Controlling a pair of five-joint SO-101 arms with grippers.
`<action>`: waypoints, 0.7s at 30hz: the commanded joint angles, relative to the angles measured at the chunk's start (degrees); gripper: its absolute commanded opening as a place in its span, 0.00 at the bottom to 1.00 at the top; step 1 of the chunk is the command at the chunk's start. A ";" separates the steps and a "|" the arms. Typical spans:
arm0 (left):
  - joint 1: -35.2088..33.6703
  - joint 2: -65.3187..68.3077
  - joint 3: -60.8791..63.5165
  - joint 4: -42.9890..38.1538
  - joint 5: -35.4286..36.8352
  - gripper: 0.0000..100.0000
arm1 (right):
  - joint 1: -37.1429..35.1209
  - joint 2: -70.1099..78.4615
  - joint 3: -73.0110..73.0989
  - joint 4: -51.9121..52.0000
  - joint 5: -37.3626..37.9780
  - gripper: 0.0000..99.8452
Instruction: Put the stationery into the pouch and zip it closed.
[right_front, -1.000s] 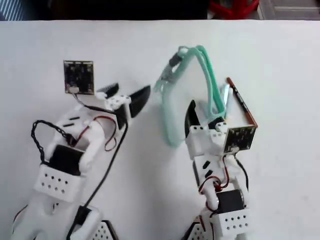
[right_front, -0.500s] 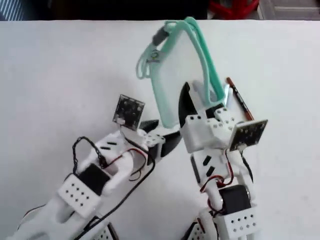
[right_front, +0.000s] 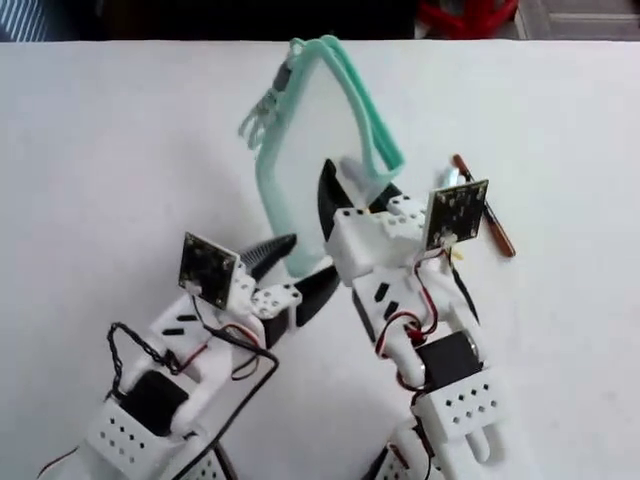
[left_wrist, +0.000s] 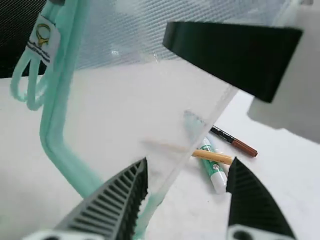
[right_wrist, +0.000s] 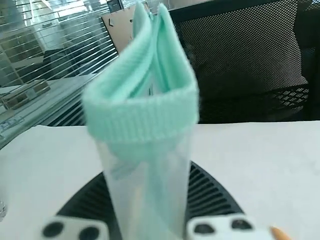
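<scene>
Fingers of the left gripper (left_wrist: 187, 172) stand apart with the lower corner of the pouch (right_front: 305, 120) between them, unpinched. The right gripper (right_front: 345, 200) is clamped on the pouch's side and holds it up on edge, its long axis running away from both arms. Beyond it on the worktop (right_front: 120, 120) lie a pencil (left_wrist: 215, 156), a green marker (left_wrist: 214, 172) and a brown pen (left_wrist: 237, 144), outside the pouch.

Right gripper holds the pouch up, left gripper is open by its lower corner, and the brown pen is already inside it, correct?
Not quite: the brown pen is not inside. The high view shows it lying on the table beside the right arm, apart from the pouch. The rest holds: the right gripper grips the pouch and the left gripper is open by its lower corner.
</scene>
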 joint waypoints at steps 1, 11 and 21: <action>1.01 -2.15 0.18 -2.29 -0.62 0.26 | -2.86 -1.54 -3.96 1.71 -0.18 0.02; -4.35 -2.33 -0.18 -2.73 -0.70 0.26 | -6.81 -0.92 -12.66 12.70 -0.18 0.02; -7.34 -2.33 -0.09 -2.73 -4.57 0.23 | -10.07 -1.45 -15.74 20.35 0.09 0.02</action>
